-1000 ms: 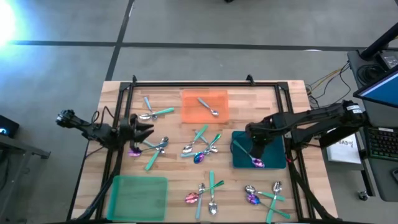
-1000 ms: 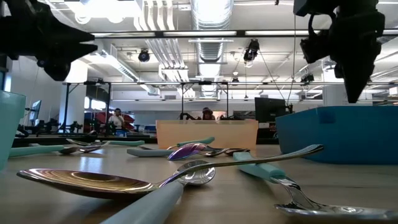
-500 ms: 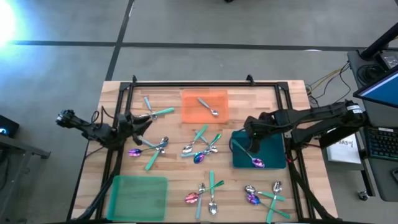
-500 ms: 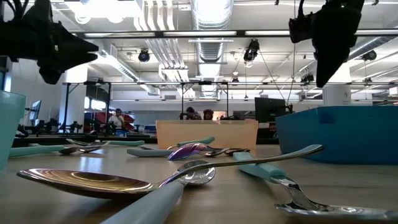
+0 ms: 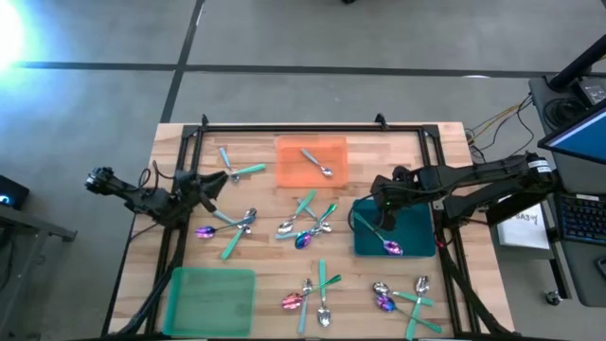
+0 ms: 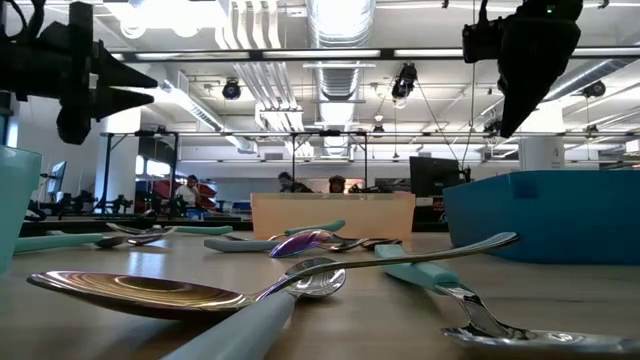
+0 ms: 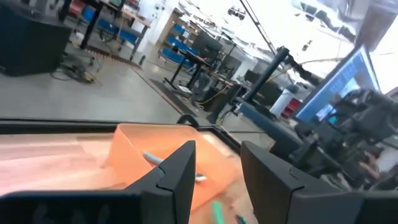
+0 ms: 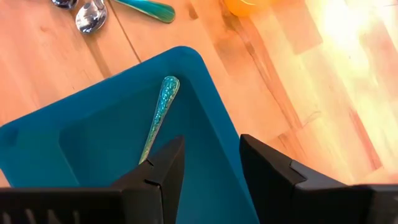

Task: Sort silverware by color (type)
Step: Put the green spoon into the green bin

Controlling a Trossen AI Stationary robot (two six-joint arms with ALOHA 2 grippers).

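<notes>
Silverware point(image 5: 305, 232) lies scattered across the table point(image 5: 256, 156) from above; one iridescent spoon point(image 5: 379, 239) rests in the teal tray point(image 5: 417, 237), under the empty, parted right gripper point(image 5: 377, 210). Left gripper point(image 5: 216, 185) hovers at left, released. Right wrist view: spoon handle point(image 8: 160, 115) inside the tray.

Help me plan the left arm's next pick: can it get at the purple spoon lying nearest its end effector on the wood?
Probably yes. The left end effector is held level, partly open and empty, well above the table and pointing past the purple spoon, with nothing between them. The spoon's handle runs into a small cluster beside it, which could get nudged.
</notes>
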